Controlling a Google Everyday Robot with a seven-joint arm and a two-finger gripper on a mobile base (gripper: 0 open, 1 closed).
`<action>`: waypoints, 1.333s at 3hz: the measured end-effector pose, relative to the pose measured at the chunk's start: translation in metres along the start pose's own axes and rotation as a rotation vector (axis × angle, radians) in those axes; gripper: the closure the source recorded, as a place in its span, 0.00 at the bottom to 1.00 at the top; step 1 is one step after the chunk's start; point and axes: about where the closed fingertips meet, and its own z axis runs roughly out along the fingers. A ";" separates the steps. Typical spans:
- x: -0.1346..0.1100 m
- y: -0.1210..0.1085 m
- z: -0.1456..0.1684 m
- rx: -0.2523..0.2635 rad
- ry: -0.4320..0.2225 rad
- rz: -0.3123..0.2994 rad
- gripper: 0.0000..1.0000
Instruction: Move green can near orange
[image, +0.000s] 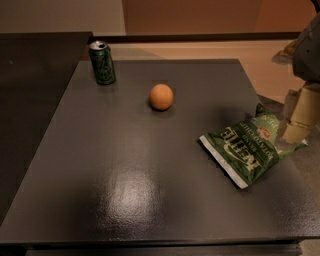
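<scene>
The green can (102, 62) stands at the 11 o'clock corner of the counter (125, 190). The orange (161, 97) is apart from it. The pincer (300, 117) is past the 3 o'clock edge; it is fully open.

Chip bag (247, 150) on dark table (125, 175)

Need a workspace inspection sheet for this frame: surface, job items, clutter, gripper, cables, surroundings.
Surface: dark grey tabletop, glossy, with a glare patch near the front.
Job's things: green can upright at the back left; orange to its right and nearer the camera, with a gap between them.
Clutter: green chip bag lying flat at the table's right edge.
Grippers: gripper at the right edge of the view, just past the chip bag, far from can and orange.
Cables: nothing seen.
Surroundings: darker surface adjoining on the left; tan area behind the table.
</scene>
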 end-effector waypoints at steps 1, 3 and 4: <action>-0.001 -0.001 0.000 0.003 0.000 -0.001 0.00; -0.034 -0.048 0.037 -0.001 -0.110 0.041 0.00; -0.054 -0.084 0.057 -0.003 -0.190 0.088 0.00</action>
